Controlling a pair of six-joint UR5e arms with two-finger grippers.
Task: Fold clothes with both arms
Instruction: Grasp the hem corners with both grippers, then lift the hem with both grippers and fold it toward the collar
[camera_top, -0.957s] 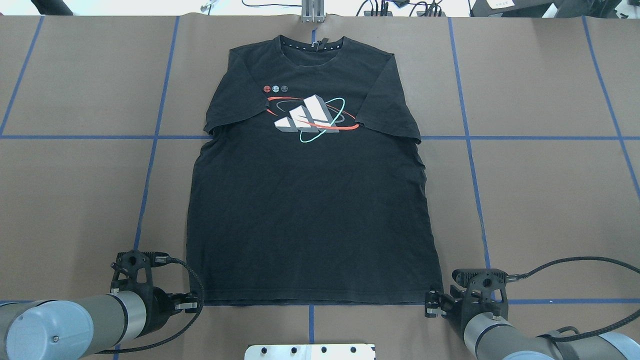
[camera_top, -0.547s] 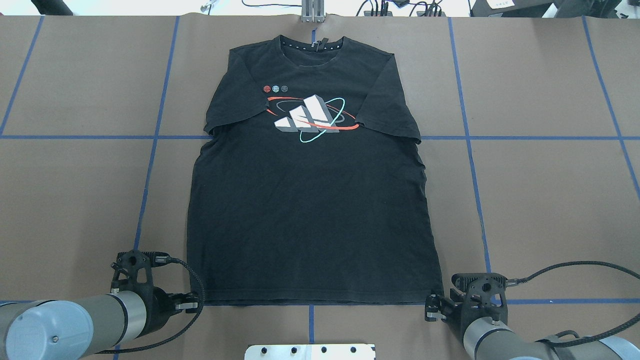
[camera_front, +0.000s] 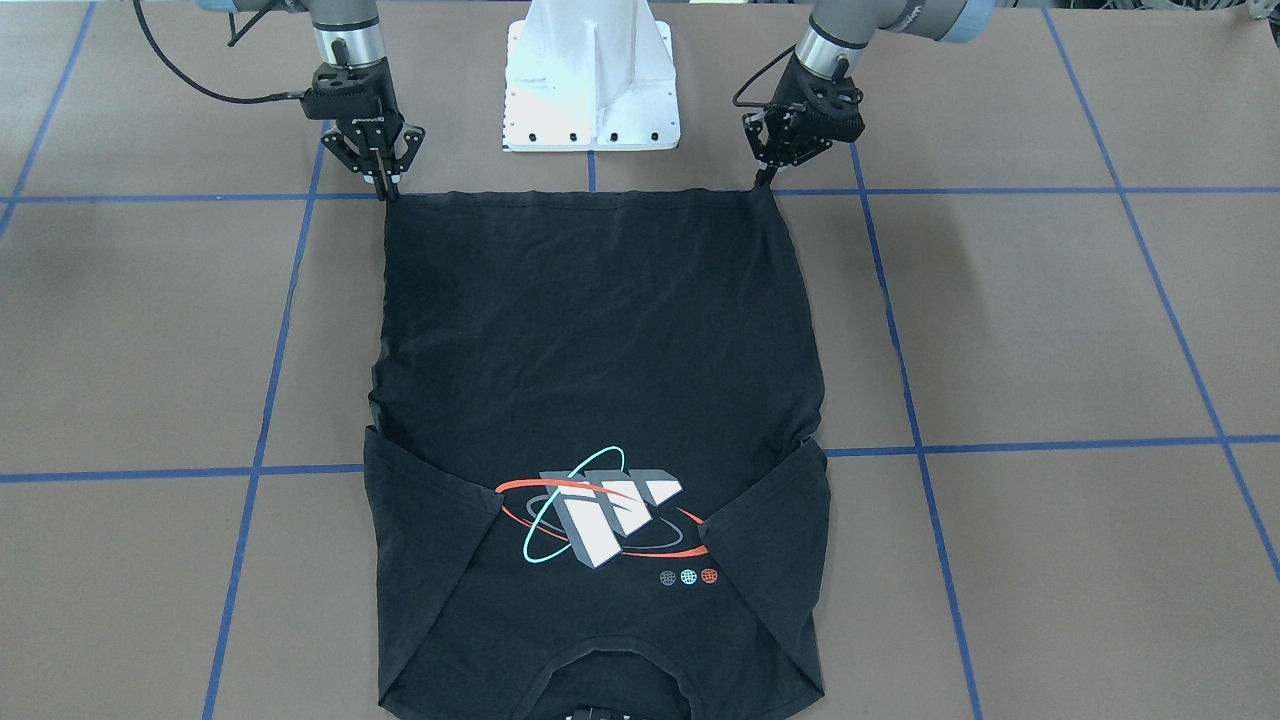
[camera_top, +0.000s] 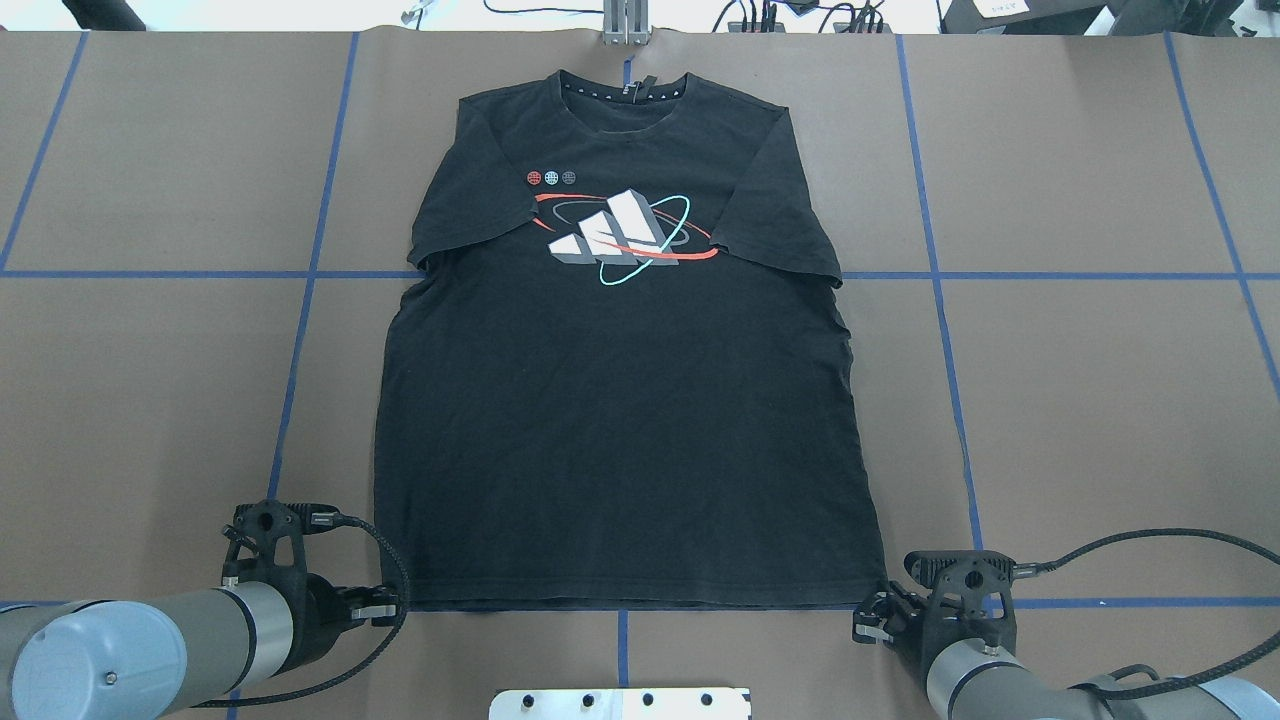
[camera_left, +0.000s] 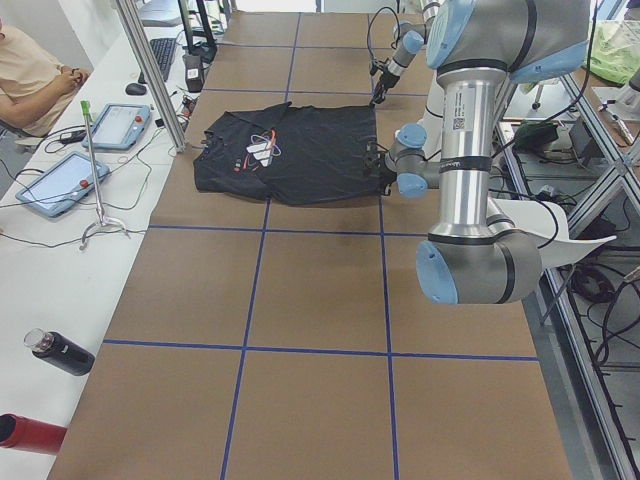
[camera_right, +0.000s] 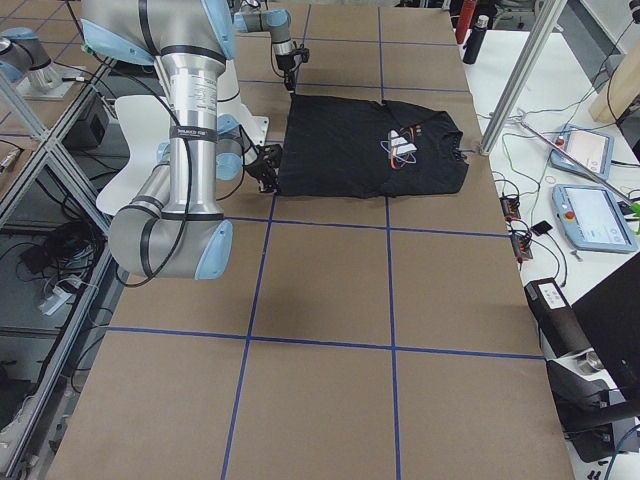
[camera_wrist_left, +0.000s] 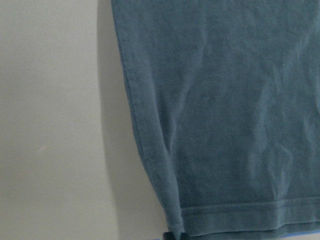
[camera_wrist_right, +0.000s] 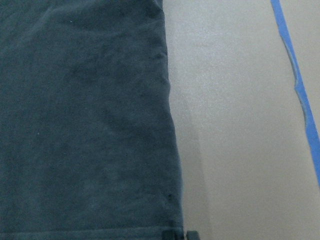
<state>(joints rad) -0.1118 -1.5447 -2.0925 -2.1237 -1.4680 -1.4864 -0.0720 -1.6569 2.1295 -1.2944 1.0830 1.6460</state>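
The black T-shirt (camera_top: 620, 400) is being kept flat, print upward, in the middle of the brown desk (camera_top: 1100, 400). Its long axis is running straight away from the robot, with the collar (camera_top: 625, 88) far and the hem near. One hem corner is being pinched by the left arm. The left end effector (camera_front: 768, 180) is being pressed together on the corner on its own side, and the right end effector (camera_front: 385, 186) is still closing on the opposite corner. The left corner is being drawn to a slight point. The whole garment is therefore lying forward of both end effectors, equally near to each. The cloth is being shown as a soft, matte, faintly creased knit with a stitched hem. The red, cyan and white graphic (camera_top: 620, 237) is being shown as smoother print.
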